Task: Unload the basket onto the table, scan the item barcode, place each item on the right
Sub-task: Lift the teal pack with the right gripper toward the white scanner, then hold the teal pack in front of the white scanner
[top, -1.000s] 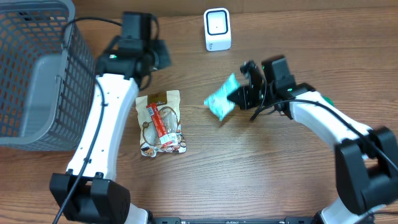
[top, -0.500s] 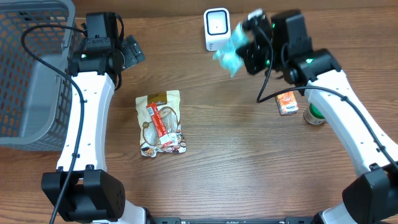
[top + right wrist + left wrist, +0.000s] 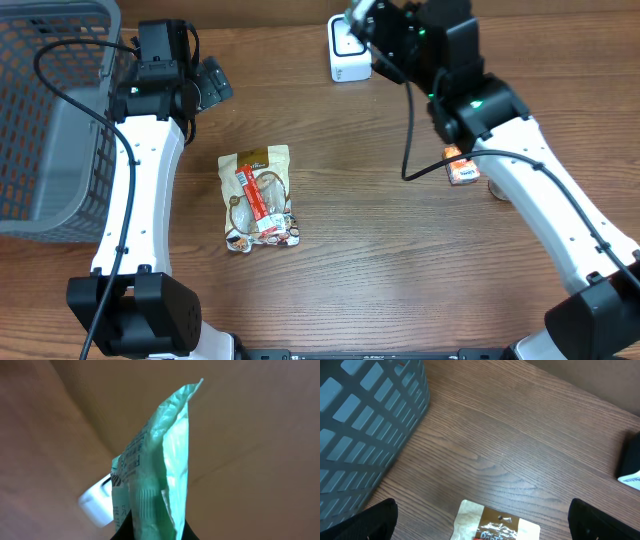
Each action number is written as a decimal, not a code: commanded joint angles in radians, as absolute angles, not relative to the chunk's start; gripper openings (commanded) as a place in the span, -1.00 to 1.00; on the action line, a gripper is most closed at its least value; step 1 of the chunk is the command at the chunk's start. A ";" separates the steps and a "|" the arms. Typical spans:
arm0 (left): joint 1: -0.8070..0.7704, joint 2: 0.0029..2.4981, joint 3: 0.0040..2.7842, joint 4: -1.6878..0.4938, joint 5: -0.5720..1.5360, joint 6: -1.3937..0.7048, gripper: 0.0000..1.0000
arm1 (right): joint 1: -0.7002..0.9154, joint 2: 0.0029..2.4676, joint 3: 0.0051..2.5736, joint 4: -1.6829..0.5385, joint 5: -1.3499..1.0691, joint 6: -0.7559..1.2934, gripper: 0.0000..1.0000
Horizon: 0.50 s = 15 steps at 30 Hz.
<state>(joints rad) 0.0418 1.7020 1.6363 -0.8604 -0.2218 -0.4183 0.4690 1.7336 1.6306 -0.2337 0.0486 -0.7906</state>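
Note:
A teal plastic packet [image 3: 157, 465] is pinched between the jaws of my right gripper [image 3: 155, 532], seen edge-on with small printed text on its left face. The white scanner [image 3: 97, 502] shows blurred just behind the packet. From overhead, my right gripper [image 3: 372, 25] hovers at the back edge right over the scanner [image 3: 348, 60], and the packet is mostly hidden under it. My left gripper [image 3: 205, 85] stands open and empty beside the basket, with its black fingertips [image 3: 367, 520] wide apart above the table.
A grey mesh basket [image 3: 50, 110] fills the left side. A brown snack pouch [image 3: 258, 198] lies flat mid-table, its top edge also in the left wrist view as the pouch [image 3: 495, 527]. An orange packet [image 3: 462, 168] lies under the right arm.
My right arm has carried the teal packet from mid-table up and back to the scanner. My left arm swung left toward the basket and its gripper opened, then stayed still.

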 commanded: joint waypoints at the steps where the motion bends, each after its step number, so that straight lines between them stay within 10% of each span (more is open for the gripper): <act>1: 0.045 1.711 1.638 -0.859 -0.243 -0.419 1.00 | 0.490 1.792 1.652 -0.173 0.168 -0.973 -0.93; 15: 0.045 1.711 1.638 -0.859 -0.243 -0.419 0.99 | 0.496 2.119 1.651 0.281 0.269 -1.211 -0.93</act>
